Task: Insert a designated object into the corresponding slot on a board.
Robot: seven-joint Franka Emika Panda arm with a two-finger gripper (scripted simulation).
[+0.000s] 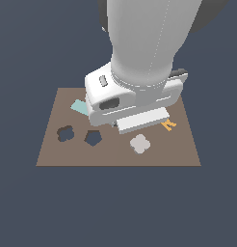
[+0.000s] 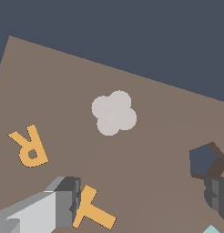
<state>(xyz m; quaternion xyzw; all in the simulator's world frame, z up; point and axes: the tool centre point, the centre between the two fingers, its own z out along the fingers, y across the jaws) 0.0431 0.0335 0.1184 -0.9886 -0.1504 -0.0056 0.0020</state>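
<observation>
The designated object (image 1: 139, 144), a light grey clover-shaped flat piece, lies on the brown board (image 1: 178, 150) toward the exterior view's right. The slot (image 1: 65, 132), a dark clover-shaped cutout, is near the board's left side and does not show in the wrist view. My gripper (image 1: 139, 123) hangs above the board just behind the grey piece, its fingers mostly hidden under the white hand. In the wrist view the gripper (image 2: 141, 200) is open, and an orange T (image 2: 155, 141) lies between the grey fingers (image 2: 63, 202). The grey piece (image 2: 114, 112) lies beyond the fingertips, apart from them.
A pentagon-shaped cutout (image 1: 93, 138) (image 2: 206, 160) sits between the slot and the grey piece. A teal rectangle (image 1: 79, 106) lies at the board's back left. Orange letters (image 1: 168, 124) lie near the gripper, an R (image 2: 29, 146) and a T (image 2: 93, 209). Dark floor surrounds the board.
</observation>
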